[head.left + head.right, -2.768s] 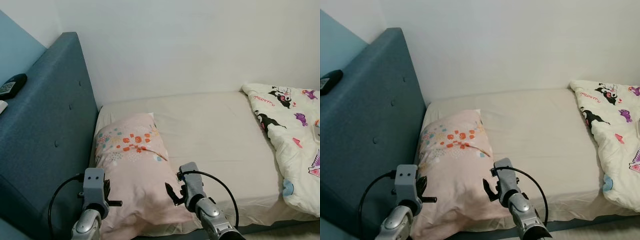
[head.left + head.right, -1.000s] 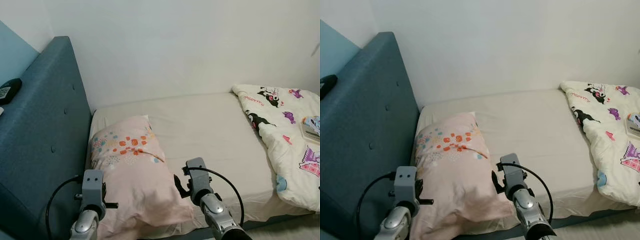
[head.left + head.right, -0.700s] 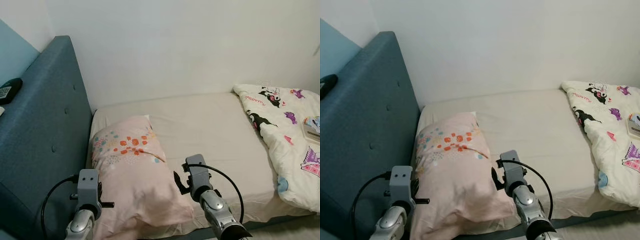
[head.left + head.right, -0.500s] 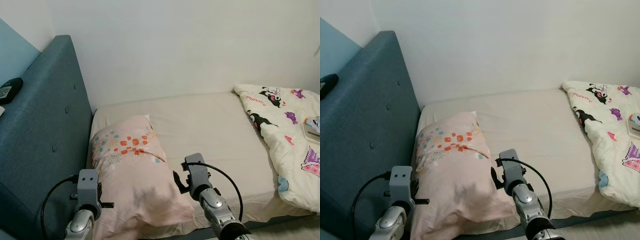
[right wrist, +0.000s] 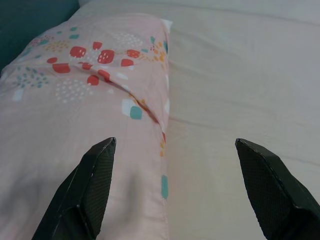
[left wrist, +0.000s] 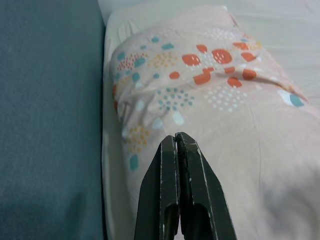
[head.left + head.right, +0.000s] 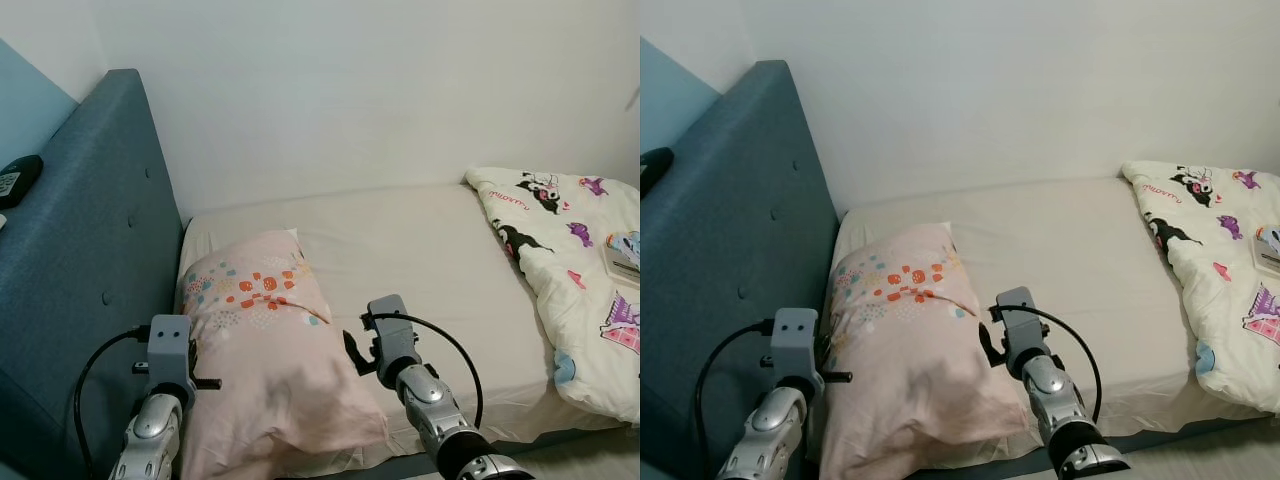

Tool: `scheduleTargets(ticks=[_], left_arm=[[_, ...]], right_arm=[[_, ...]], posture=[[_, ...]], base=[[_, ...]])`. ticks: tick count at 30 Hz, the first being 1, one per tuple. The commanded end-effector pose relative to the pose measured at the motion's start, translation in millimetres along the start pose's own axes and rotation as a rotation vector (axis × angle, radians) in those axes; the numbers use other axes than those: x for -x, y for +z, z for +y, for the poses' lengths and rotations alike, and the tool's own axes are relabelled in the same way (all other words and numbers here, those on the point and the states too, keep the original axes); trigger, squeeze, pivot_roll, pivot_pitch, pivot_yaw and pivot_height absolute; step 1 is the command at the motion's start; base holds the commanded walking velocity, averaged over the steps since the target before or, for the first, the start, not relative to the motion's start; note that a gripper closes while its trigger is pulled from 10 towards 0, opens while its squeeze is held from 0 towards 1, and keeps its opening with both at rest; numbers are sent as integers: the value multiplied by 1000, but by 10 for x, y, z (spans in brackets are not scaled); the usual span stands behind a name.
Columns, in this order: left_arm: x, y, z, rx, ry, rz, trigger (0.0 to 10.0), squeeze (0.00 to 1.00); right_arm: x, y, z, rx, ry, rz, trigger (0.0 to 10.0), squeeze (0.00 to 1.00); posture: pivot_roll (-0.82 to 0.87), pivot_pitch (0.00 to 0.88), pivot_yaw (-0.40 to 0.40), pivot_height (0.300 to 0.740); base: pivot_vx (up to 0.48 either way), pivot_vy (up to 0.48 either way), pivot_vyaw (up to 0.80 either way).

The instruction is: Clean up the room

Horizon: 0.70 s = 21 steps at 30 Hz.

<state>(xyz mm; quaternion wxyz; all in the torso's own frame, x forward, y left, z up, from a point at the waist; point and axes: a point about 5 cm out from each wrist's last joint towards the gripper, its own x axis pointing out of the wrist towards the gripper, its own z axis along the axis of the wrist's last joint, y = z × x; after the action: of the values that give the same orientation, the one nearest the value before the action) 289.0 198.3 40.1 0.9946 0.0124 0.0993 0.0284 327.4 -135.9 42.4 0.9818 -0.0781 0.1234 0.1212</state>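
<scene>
On the bed, pillow flanked

Pink patterned pillow (image 7: pixel 265 340) lies on the bed (image 7: pixel 430 270) beside the blue headboard (image 7: pixel 90 260). Left end effector (image 6: pixel 176 142) pressed closed, empty, above its edge. Right end effector (image 5: pixel 175 165) spread wide, empty, straddling the opposite edge.

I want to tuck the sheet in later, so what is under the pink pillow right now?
The pink pillow lies on the cream sheet at the head of the bed, against the blue headboard. Whatever lies beneath the pillow itself is covered and cannot be seen.
</scene>
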Motion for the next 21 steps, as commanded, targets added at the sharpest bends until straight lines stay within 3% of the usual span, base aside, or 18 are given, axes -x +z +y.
scheduleTargets(ticks=[1, 8, 10, 14, 21], left_arm=[[6, -43, 28, 10, 0, 25, 10000, 0], [15, -91, 16, -26, -16, 59, 10000, 0], [53, -132, -2, 1, -42, 65, 10000, 0], [104, -162, -39, -21, -76, 58, 10000, 0], [173, -237, 86, 18, 20, 59, 10000, 0]], right_arm=[[4, -34, 1, -28, -12, 20, 10000, 0], [26, -88, 27, -34, 12, 36, 10000, 0], [33, -84, -8, -36, 4, 27, 10000, 0], [50, -95, -46, -14, -3, 23, 10000, 0], [97, -166, -83, -13, -17, 36, 10000, 0]], posture=[[20, 63, -22, 740], [16, 45, -25, 740], [9, 44, -24, 740], [11, 45, -22, 740], [12, 40, -23, 740]], base=[[0, 0, 0], [0, 0, 0], [0, 0, 0], [0, 0, 0], [0, 0, 0]])
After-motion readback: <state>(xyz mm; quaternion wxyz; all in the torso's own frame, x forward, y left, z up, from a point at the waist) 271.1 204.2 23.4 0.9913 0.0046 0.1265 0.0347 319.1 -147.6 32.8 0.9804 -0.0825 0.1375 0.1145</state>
